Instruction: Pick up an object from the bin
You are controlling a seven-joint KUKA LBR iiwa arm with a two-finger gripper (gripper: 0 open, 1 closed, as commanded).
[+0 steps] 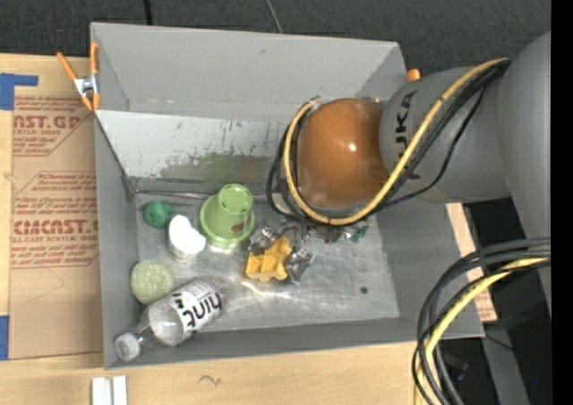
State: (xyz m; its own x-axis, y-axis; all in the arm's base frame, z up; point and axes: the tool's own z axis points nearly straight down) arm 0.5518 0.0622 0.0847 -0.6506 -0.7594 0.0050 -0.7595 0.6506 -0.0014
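Our tool sits low over the yellow toy, likely lined up to grasp it. The cover hides it, so we cannot tell how open it is.

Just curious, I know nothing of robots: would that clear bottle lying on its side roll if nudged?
Probably: the clear bottle lies on its round side, so a nudge could roll it. It looks empty, so it is likely light. Its smooth plastic might slip when gripped.
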